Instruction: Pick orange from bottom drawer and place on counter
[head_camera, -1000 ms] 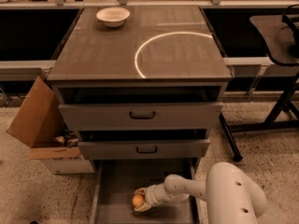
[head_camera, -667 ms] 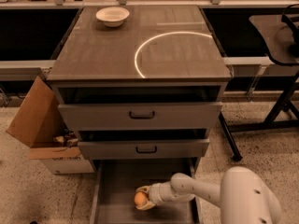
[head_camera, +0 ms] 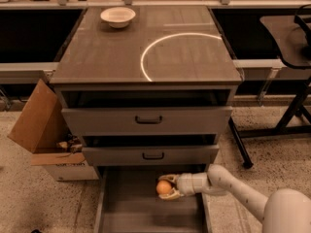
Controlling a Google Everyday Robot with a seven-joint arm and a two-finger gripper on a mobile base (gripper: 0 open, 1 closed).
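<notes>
Camera view looks down at the cabinet, where the white arm (head_camera: 243,191) comes from the lower right corner and stretches almost level to the left, over the open bottom drawer (head_camera: 146,215). The gripper (head_camera: 163,187) is raised above this drawer, and its two fingers (head_camera: 168,178) clasp the orange (head_camera: 164,188), one above it and one below. The counter (head_camera: 107,57) carries a white bowl (head_camera: 118,16) at its far left corner.
</notes>
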